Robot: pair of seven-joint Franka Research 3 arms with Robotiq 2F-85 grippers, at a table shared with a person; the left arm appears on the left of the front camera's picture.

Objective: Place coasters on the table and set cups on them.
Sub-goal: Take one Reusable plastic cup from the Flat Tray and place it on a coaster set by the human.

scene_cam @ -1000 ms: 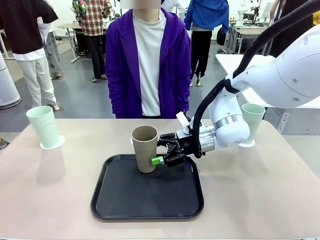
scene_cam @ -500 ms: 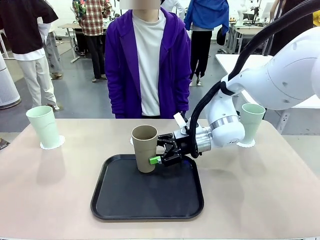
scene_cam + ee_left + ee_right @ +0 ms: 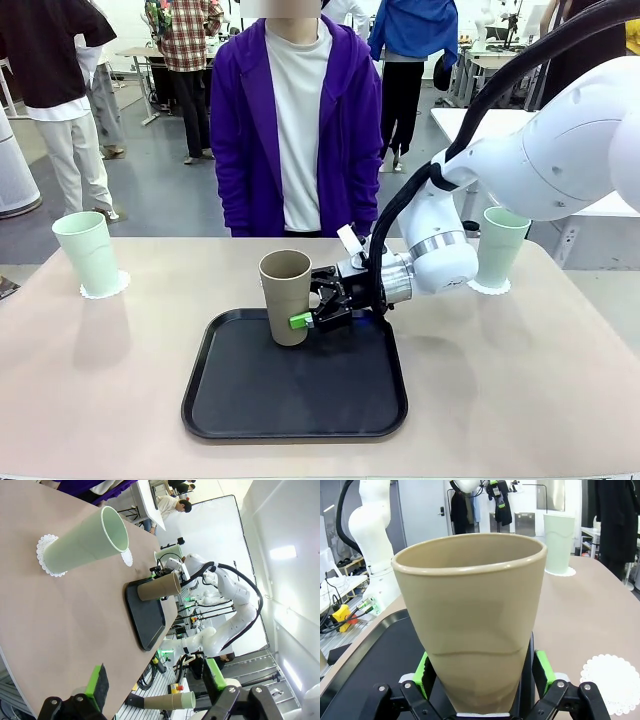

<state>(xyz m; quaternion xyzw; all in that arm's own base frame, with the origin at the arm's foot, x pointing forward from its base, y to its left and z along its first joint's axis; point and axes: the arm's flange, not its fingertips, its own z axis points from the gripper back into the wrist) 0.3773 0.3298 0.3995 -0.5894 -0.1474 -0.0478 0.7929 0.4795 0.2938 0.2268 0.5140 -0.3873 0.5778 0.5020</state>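
right arm shell: glossy white, rounded links, with a silver metal ring at the wrist (image 3: 432, 245)
right arm cable: thick black hose (image 3: 520, 80) running along the upper link, a thinner black cable curving to the wrist
right gripper (image 3: 312, 304): black angular linkage body, bright green pads (image 3: 542, 672) on the fingers, small screws at the pivots
left gripper (image 3: 155, 682): black linkage fingers with silver pivot screws, green pads (image 3: 96, 681) backed by black blocks
person's jacket (image 3: 345, 130): purple, hooded, worn open
person's shirt (image 3: 297, 120): plain white, round neck
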